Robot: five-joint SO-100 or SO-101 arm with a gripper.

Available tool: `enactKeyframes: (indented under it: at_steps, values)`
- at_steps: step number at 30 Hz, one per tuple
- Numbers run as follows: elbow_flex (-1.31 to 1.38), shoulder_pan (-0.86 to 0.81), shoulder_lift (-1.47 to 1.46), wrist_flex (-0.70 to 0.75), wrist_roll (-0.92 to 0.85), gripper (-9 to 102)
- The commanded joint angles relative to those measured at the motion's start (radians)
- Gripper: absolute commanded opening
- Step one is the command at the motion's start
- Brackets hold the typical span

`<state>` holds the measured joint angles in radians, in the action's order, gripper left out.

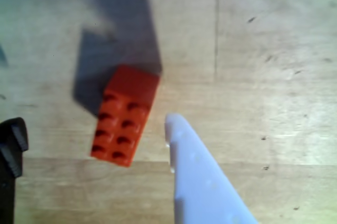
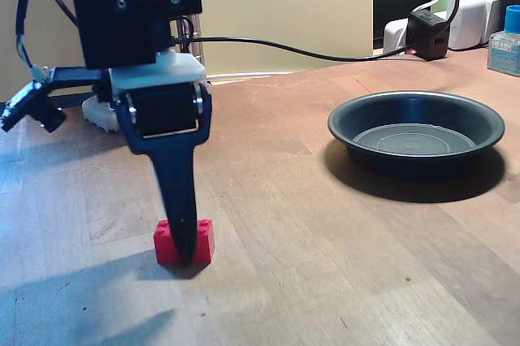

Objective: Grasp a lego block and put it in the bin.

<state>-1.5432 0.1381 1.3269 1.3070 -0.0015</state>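
Right now the lego block (image 1: 125, 113) lies flat on the wooden table (image 1: 253, 77), studs up, with the gripper (image 1: 95, 132) lowered around it. In the wrist view the block's long axis runs nearly up and down the picture, tilted slightly, its upper end leaning right. The pale finger (image 1: 197, 176) stands just right of the block, a narrow strip of table between them; the dark finger (image 1: 13, 145) sits well off to the block's left. So the jaws are spread, holding nothing, and straddle the block across its short width. Closing should pinch the long sides, I judge. In the fixed view the bin (image 2: 418, 131) rests well apart from the block (image 2: 184, 241), to its right and farther back
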Motion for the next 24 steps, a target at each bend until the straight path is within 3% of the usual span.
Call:
enactKeyframes:
  at_steps: [1, 9, 18, 24]
  values:
    - [0.0, -0.009, 0.006, 0.0, 0.003, 27]
    - [-0.018, -0.002, -0.005, 0.002, 0.009, 13]
    - [-0.041, 0.0, -0.005, -0.005, 0.009, 10]
    - [-0.041, 0.002, -0.005, 0.002, 0.005, 0]
